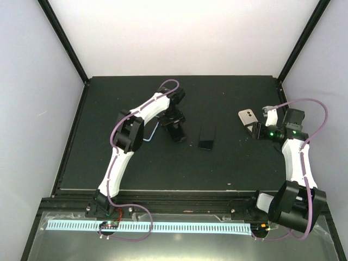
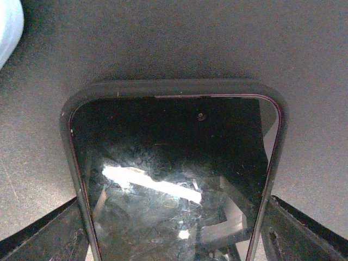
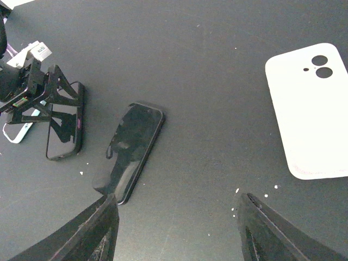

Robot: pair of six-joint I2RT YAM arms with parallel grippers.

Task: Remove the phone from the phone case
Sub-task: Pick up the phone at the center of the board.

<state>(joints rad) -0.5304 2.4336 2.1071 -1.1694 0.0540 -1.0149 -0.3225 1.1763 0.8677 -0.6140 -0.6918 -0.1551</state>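
The phone (image 2: pixel 174 141) has a black screen and a thin pinkish-purple edge. It sits between the fingers of my left gripper (image 2: pixel 174 202), which is shut on its long sides low over the mat. The right wrist view shows this grip (image 3: pixel 64 129) too. The pale blue phone case (image 3: pixel 15 134) lies apart from the phone, just beside it, and shows as a blue corner in the left wrist view (image 2: pixel 7 27) and a thin outline in the top view (image 1: pixel 154 132). My right gripper (image 3: pixel 179 228) is open and empty above bare mat.
A plain all-black phone (image 3: pixel 133 149) lies mid-mat, also seen from above (image 1: pixel 207 137). A white case (image 3: pixel 310 109) with camera holes lies near my right gripper (image 1: pixel 254 130). The black mat (image 1: pixel 217 163) ends at raised rails and white walls.
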